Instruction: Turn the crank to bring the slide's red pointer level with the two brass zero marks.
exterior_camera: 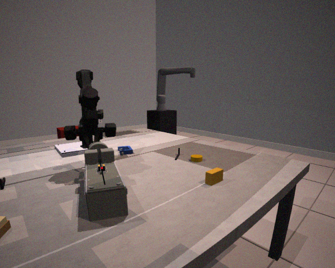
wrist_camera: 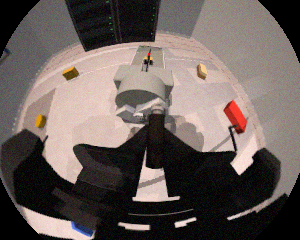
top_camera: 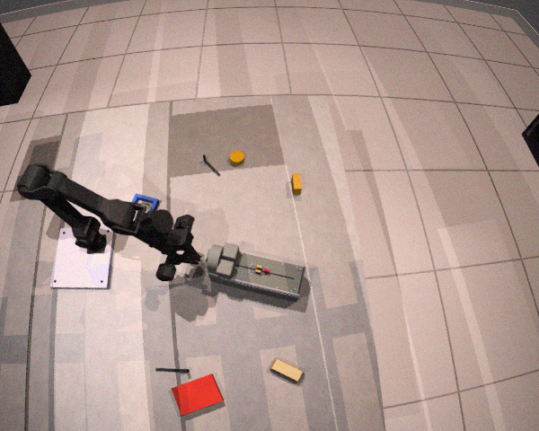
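The grey machine (top_camera: 281, 281) (exterior_camera: 107, 203) has a slotted top with a red pointer (top_camera: 266, 270) (exterior_camera: 101, 168) (wrist_camera: 149, 54). The two brass marks (top_camera: 259, 267) (wrist_camera: 145, 61) flank the slot. The pointer stands a little past them, on the side away from the crank. My gripper (top_camera: 198, 260) (wrist_camera: 153, 128) is shut on the dark crank handle (wrist_camera: 155, 150), which sticks out between the fingers towards the wrist camera. The crank arm (wrist_camera: 157, 105) is pale and partly visible at the machine's near end. In the exterior view the machine hides the handle and fingertips.
A yellow disc (top_camera: 236, 157) (exterior_camera: 196, 158), an orange block (top_camera: 296, 184) (exterior_camera: 214, 176) and a blue frame (top_camera: 154, 202) lie on one side. A red block (top_camera: 198, 395) (wrist_camera: 235, 116), a tan block (top_camera: 287, 370) and a black angled rod (top_camera: 172, 370) lie on the other.
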